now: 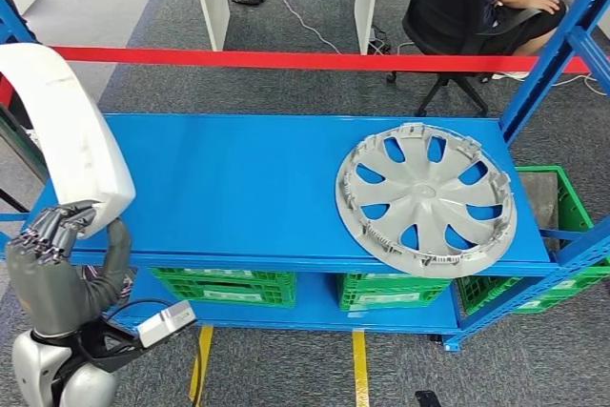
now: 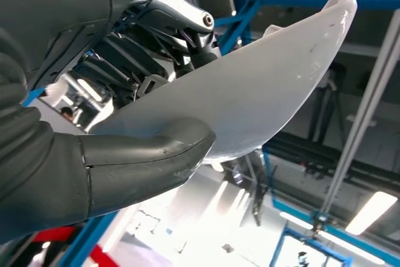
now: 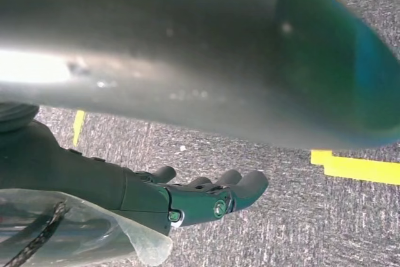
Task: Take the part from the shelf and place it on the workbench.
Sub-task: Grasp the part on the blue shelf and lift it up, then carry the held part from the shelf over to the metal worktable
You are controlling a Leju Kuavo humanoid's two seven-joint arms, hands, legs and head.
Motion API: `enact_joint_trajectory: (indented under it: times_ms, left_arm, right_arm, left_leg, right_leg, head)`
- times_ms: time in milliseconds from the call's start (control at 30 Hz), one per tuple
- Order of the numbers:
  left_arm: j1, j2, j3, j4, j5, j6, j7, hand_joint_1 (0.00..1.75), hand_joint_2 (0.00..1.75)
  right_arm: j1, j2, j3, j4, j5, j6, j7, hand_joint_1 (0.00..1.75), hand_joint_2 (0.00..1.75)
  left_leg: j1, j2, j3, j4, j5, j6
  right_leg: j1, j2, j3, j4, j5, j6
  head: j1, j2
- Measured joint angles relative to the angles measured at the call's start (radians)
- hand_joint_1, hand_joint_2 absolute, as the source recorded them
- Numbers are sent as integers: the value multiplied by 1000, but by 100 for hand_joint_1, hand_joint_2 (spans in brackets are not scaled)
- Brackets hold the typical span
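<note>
At the left edge of the head view, my left hand (image 1: 53, 235) grips a white, curved, shell-like part (image 1: 65, 131) from below, holding it up over the left end of the blue shelf (image 1: 237, 178). In the left wrist view the thumb (image 2: 141, 154) presses on one face of the white part (image 2: 264, 85) and the darker fingers (image 2: 141, 54) lie against its other side. My right hand (image 3: 198, 195) hangs over the grey carpet with its fingers stretched out and nothing in them.
A grey wheel cover (image 1: 426, 199) lies flat on the shelf's right end. Green crates (image 1: 230, 285) sit on the lower tier. A red barrier strip (image 1: 288, 59) runs behind the shelf, and a person sits on a chair (image 1: 446, 7) beyond it. Blue uprights (image 1: 554, 54) stand at right.
</note>
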Motion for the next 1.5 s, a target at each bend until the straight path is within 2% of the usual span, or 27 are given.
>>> enact_joint_trajectory:
  times_ms: [200,300,367,433,500,533,567,600,633,667,700,767,833,867,933,1000,1033,1067,1100,1167,1233,1267,1333,1400,1433,1467,1500]
  left_arm:
    - [8,15,0,0,-18,0,50,175,175]
    - [14,22,0,-3,-35,0,65,175,175]
    - [19,25,1,-8,-47,1,70,175,175]
    - [24,27,2,-11,-56,1,76,175,175]
    - [34,30,6,-12,-64,1,83,175,175]
    - [40,32,9,-12,-66,1,85,175,175]
    - [45,33,10,-12,-67,1,86,175,175]
    - [48,35,12,-12,-67,1,88,175,175]
    - [51,37,14,-13,-67,1,89,175,175]
    - [53,39,16,-13,-67,1,90,175,175]
    - [56,40,18,-15,-67,1,92,175,175]
    - [63,42,22,-18,-67,1,94,175,175]
    - [69,45,27,-21,-67,1,95,175,175]
    - [72,47,29,-22,-66,1,96,175,175]
    - [76,51,33,-24,-65,1,97,175,175]
    - [80,54,36,-24,-64,1,98,175,175]
    - [84,55,38,-25,-64,1,98,175,175]
    - [88,56,40,-25,-63,1,98,175,175]
    - [93,57,42,-27,-62,1,97,175,175]
    - [100,59,48,-35,-57,1,93,175,175]
    - [106,60,53,-47,-49,1,89,175,175]
    - [109,60,56,-52,-47,1,87,175,175]
    - [114,60,60,-58,-45,1,85,175,175]
    - [119,60,63,-62,-42,1,82,175,175]
    - [124,60,66,-65,-37,1,77,175,175]
    - [130,59,71,-69,-30,1,70,175,175]
    - [139,59,77,-73,-22,1,62,175,175]
  right_arm:
    - [0,6,-11,0,0,0,-4,0,0]
    - [1,14,-17,0,0,0,-5,0,0]
    - [1,17,-21,0,1,0,-5,0,0]
    - [0,17,-24,0,1,0,-6,0,0]
    - [1,17,-27,0,1,0,-6,0,0]
    - [2,17,-28,0,1,0,-5,0,0]
    - [3,17,-29,0,1,0,-5,0,0]
    - [3,17,-30,0,1,0,-4,0,0]
    - [3,17,-31,0,1,0,-4,0,0]
    - [2,18,-33,1,1,0,-3,0,0]
    - [0,20,-35,1,1,-1,-3,0,0]
    - [-1,24,-36,1,2,-2,-1,0,0]
    - [0,25,-38,1,3,-3,0,0,0]
    - [0,25,-39,1,3,-3,0,0,0]
    - [0,26,-41,2,3,-4,0,0,0]
    - [0,26,-43,2,5,-4,0,0,0]
    - [0,26,-43,2,6,-4,0,0,0]
    - [1,26,-43,2,7,-5,0,0,0]
    - [0,26,-44,2,9,-5,0,0,0]
    - [0,28,-44,2,14,-7,0,0,0]
    - [0,33,-44,1,18,-10,-1,0,0]
    - [0,35,-44,1,19,-11,-1,0,0]
    - [-1,37,-44,1,20,-12,-1,0,0]
    - [0,38,-44,1,22,-13,0,0,0]
    - [1,39,-44,2,24,-15,1,0,0]
    - [1,39,-43,2,26,-18,2,0,0]
    - [1,40,-43,2,29,-21,2,0,0]
  left_leg:
    - [-1,0,-1,3,-1,2]
    - [-6,0,-3,5,3,16]
    - [0,6,3,-20,21,27]
    - [7,13,5,-42,37,35]
    - [8,17,-4,-39,40,37]
    - [9,19,-9,-35,40,36]
    - [11,20,-15,-29,39,34]
    - [14,20,-21,-21,38,31]
    - [18,20,-27,-11,35,25]
    - [20,20,-34,0,31,16]
    - [21,19,-42,12,29,7]
    - [19,17,-54,30,28,-8]
    - [19,17,-61,38,31,-19]
    - [21,16,-66,46,19,-24]
    - [24,15,-90,109,-45,-32]
    - [24,15,-125,232,-129,-35]
    - [24,15,-133,281,-151,-34]
    - [23,15,-128,301,-153,-32]
    - [22,14,-107,283,-136,-27]
    - [16,13,-25,161,-84,-9]
    - [8,11,49,37,-65,4]
    - [4,10,64,6,-66,6]
    - [-1,10,64,-2,-60,4]
    - [0,12,56,-10,-44,9]
    - [1,15,48,-15,-31,14]
    - [3,17,38,-19,-18,20]
    - [4,20,26,-21,-6,25]
  right_leg:
    - [-1,0,0,-1,1,2]
    - [-5,0,0,-7,9,13]
    - [-3,-1,-7,0,-3,19]
    - [-2,-4,-42,70,-56,22]
    - [-5,-5,-97,199,-116,29]
    - [-8,-6,-117,246,-128,34]
    - [-12,-7,-121,258,-120,40]
    - [-17,-9,-105,229,-93,46]
    - [-22,-12,-73,168,-58,53]
    - [-24,-14,-38,106,-38,59]
    - [-24,-15,-12,60,-23,59]
    - [-20,-12,0,35,-29,45]
    - [-20,-10,-11,38,-24,21]
    - [-20,-10,-17,39,-19,10]
    - [-19,-12,-33,38,-5,-8]
    - [-15,-14,-51,39,10,-17]
    - [-12,-15,-61,39,17,-19]
    - [-10,-15,-71,39,25,-19]
    - [-7,-15,-80,40,32,-20]
    - [-4,-14,-95,39,47,-18]
    - [-2,-14,-104,37,62,-10]
    - [-4,-14,-105,35,69,-4]
    - [-7,-15,-104,29,81,8]
    - [-8,-15,-106,26,86,20]
    - [-8,-15,-113,36,68,24]
    - [-7,-14,-123,61,32,27]
    - [-8,-14,-136,107,-20,29]
  head:
    - [0,0]
    - [-1,0]
    - [1,0]
    - [4,0]
    - [6,0]
    - [6,0]
    - [6,0]
    - [6,0]
    - [6,0]
    - [7,0]
    - [9,0]
    - [10,0]
    - [8,0]
    - [6,0]
    - [2,0]
    - [-1,0]
    - [-2,0]
    - [-2,0]
    - [-2,0]
    - [-2,0]
    - [-1,0]
    - [-1,0]
    - [-2,0]
    - [-3,0]
    - [-2,0]
    - [0,0]
    - [1,0]
